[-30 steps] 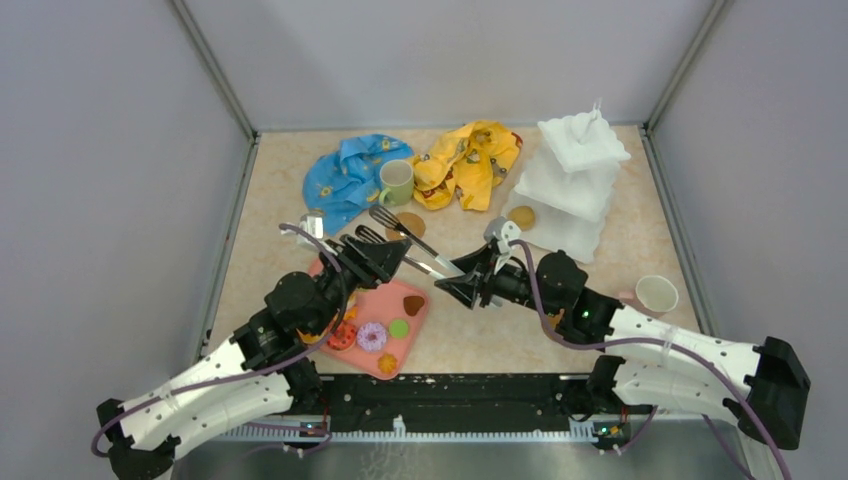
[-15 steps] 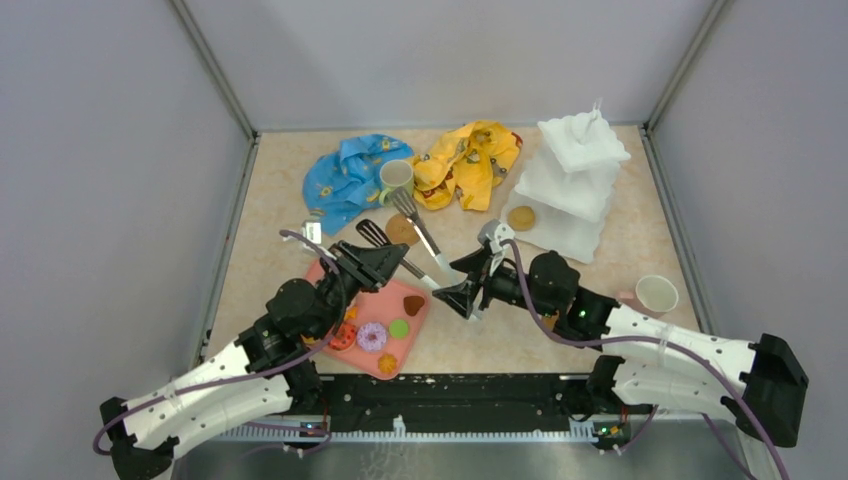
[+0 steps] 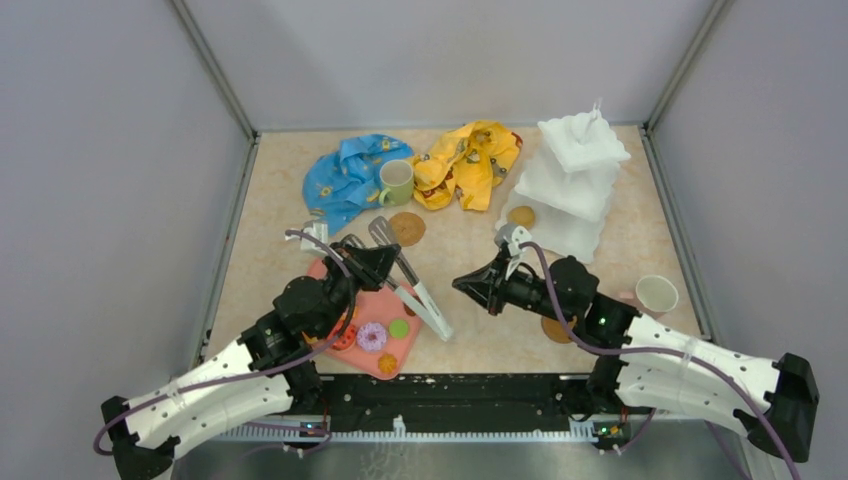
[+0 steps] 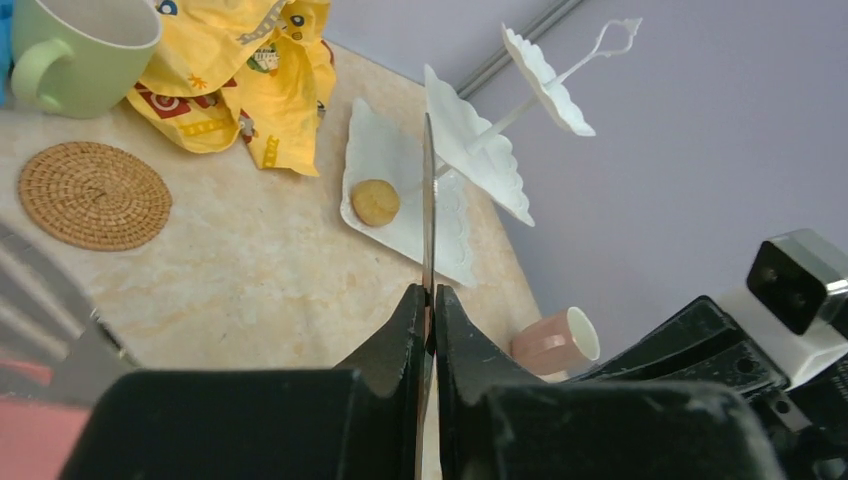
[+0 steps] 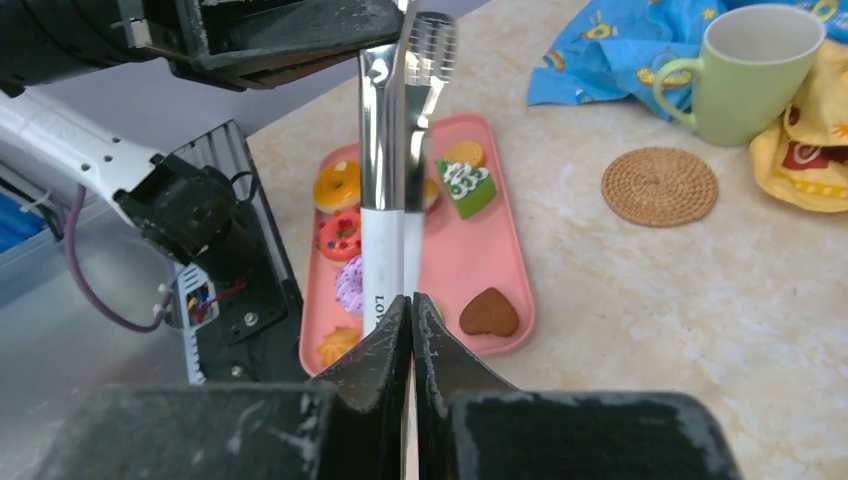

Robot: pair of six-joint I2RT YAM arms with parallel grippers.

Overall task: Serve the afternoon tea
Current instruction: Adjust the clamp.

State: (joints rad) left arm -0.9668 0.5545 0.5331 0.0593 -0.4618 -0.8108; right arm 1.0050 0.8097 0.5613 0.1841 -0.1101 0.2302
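Note:
My left gripper [image 3: 378, 262] [image 4: 428, 292] is shut on one thin arm of the metal tongs [image 3: 412, 292] [image 4: 428, 200], above the pink tray's far edge. Just right of the tongs' white handle end, my right gripper [image 3: 463, 283] [image 5: 410, 300] is shut on nothing. Toy donuts [image 3: 371, 337] and a heart cookie [image 5: 489, 312] lie on the tray. One pastry [image 3: 520, 216] [image 4: 375, 202] sits on the bottom tier of the white stand [image 3: 575, 180]. The pale green mug [image 3: 396, 182] stands at the back by a coaster [image 3: 407, 228]. A pinkish-white mug [image 3: 655, 294] lies at the right; a second coaster [image 3: 557, 328] is by my right arm.
The pink tray [image 3: 400, 352] lies at the near left. A blue cloth [image 3: 345, 175] and a yellow cloth [image 3: 470, 160] are bunched at the back, either side of the green mug. Grey walls close in the table.
My right gripper let go of the tongs' handle, shut, and drew back to the right. My left gripper closed on the tongs, whose handle end swung toward the table's front.

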